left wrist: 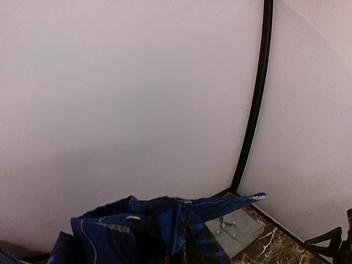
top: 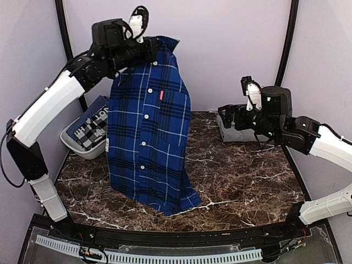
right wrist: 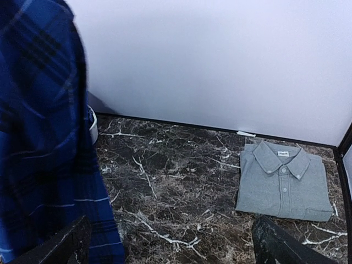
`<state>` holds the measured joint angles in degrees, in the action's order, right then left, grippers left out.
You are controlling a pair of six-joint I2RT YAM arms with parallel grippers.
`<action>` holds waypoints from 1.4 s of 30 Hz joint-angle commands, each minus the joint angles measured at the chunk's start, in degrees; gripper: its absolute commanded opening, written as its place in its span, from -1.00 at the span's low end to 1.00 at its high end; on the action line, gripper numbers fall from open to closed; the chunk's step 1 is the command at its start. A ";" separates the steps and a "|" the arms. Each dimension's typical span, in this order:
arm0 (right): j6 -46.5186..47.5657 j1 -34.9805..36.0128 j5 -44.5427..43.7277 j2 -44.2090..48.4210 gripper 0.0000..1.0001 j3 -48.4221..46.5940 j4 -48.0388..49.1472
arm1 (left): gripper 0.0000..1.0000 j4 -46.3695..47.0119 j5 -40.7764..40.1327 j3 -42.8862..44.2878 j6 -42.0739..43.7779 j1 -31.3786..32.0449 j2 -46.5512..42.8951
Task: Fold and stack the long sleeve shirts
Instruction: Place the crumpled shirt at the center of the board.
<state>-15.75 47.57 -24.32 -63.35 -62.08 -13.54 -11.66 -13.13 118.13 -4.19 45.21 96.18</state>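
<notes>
The blue and black plaid shirt (top: 147, 126) hangs full length from my left gripper (top: 158, 50), which is raised high at the back and shut on the cloth near the collar. Its hem rests on the table (top: 247, 187). In the left wrist view bunched plaid cloth (left wrist: 148, 231) shows along the bottom; the fingers are hidden under it. The grey shirt (right wrist: 285, 181) lies folded at the back right, collar towards the wall, and also shows in the top view (top: 237, 133). My right gripper (right wrist: 170, 234) is open and empty, in the air just in front of the grey shirt (left wrist: 236, 234).
A grey basket (top: 70, 144) holding a black and white patterned cloth (top: 94, 124) stands at the back left, behind the hanging shirt. Its rim shows in the right wrist view (right wrist: 93, 127). White walls with black corner posts (top: 286, 49) enclose the table.
</notes>
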 commanded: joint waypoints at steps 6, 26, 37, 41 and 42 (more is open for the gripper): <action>-2.14 -0.37 2.05 -3.59 0.97 2.49 -0.18 | -1.00 -16.01 23.89 -1.23 -12.59 -0.17 18.18; -8.21 -0.55 9.05 -8.19 0.97 10.55 -1.87 | -0.34 -24.65 11.73 -6.90 -20.89 -12.05 21.73; -12.64 -1.79 3.05 -4.40 0.97 15.12 -4.07 | 0.55 -26.88 5.53 -12.84 -19.69 0.91 14.73; -13.73 -4.70 3.01 -2.03 0.97 16.02 -4.14 | 0.39 -25.21 8.03 -20.19 -24.11 6.83 11.98; -13.83 -5.21 3.27 -1.43 0.97 16.30 -3.92 | 0.34 -24.65 8.42 -22.32 -24.90 8.84 11.61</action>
<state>-27.57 44.60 -19.44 -67.59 -46.98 -17.78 -36.12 -5.76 101.47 -25.02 49.56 112.09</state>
